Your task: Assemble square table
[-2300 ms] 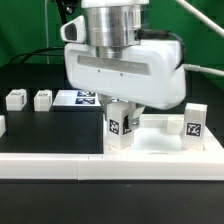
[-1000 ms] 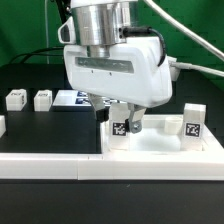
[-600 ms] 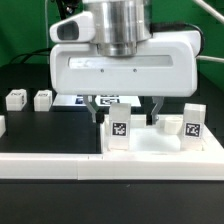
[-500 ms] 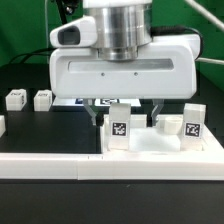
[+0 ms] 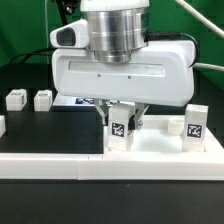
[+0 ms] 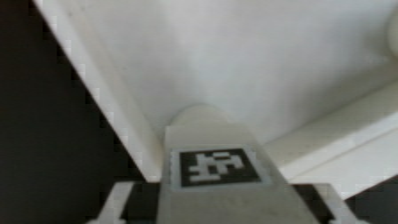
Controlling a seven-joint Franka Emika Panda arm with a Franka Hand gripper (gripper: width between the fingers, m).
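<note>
The square table's white slab lies flat at the exterior view's right. A white leg post with a tag stands upright at the slab's near left corner. My gripper is over it, and its fingers press on the post's two sides. The wrist view shows the post's tagged face filling the gap between the fingers, with the slab beneath. A second tagged leg post stands on the slab's right side. Two more small leg posts sit on the black table at the left.
The marker board lies flat behind the gripper, partly hidden by it. A long white bar runs along the front, left of the slab. Another small white piece peeks in at the left edge.
The gripper turned square to the camera with its jaws wide, then closed its fingers onto the left leg post's sides.
</note>
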